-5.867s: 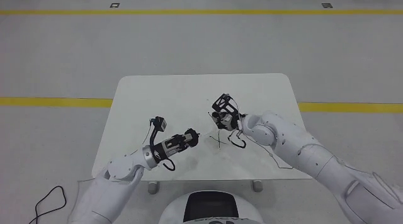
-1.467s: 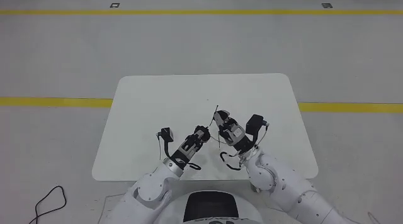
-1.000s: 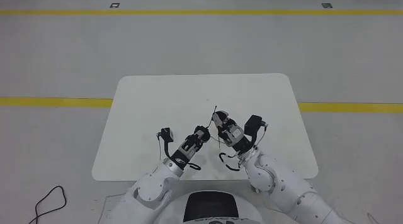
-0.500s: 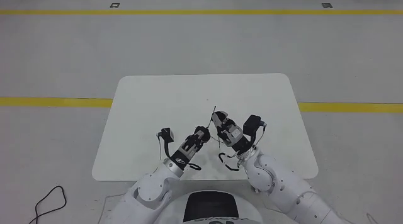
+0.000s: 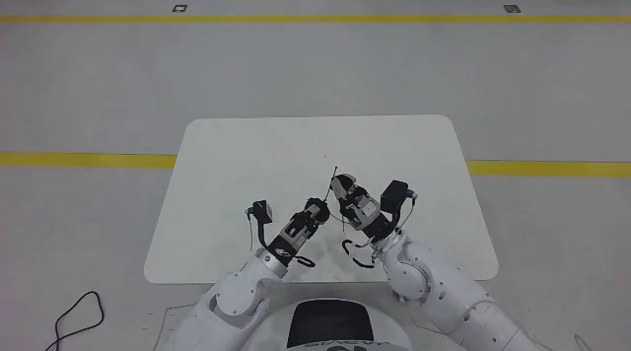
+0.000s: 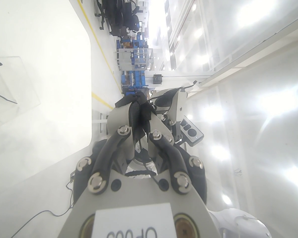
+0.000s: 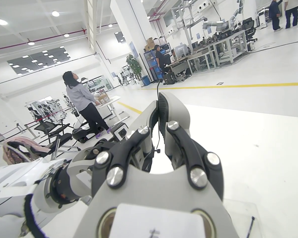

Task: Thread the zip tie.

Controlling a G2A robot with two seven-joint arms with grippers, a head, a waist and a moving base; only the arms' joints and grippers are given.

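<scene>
1. zip tie (image 7: 158, 90) was pinched in the closed jaws of the right gripper (image 7: 159, 100), over the near part of the counter (image 5: 296, 144).
2. left gripper (image 6: 136, 100) hung just left, jaws closed; threading looked not yet done.

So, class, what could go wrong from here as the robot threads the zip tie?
The right gripper pinches the thin zip tie with a short tip sticking out; pushed, the tip may bend or slip. The left gripper, shut, hangs close beside it above the table; the two might collide.
</scene>
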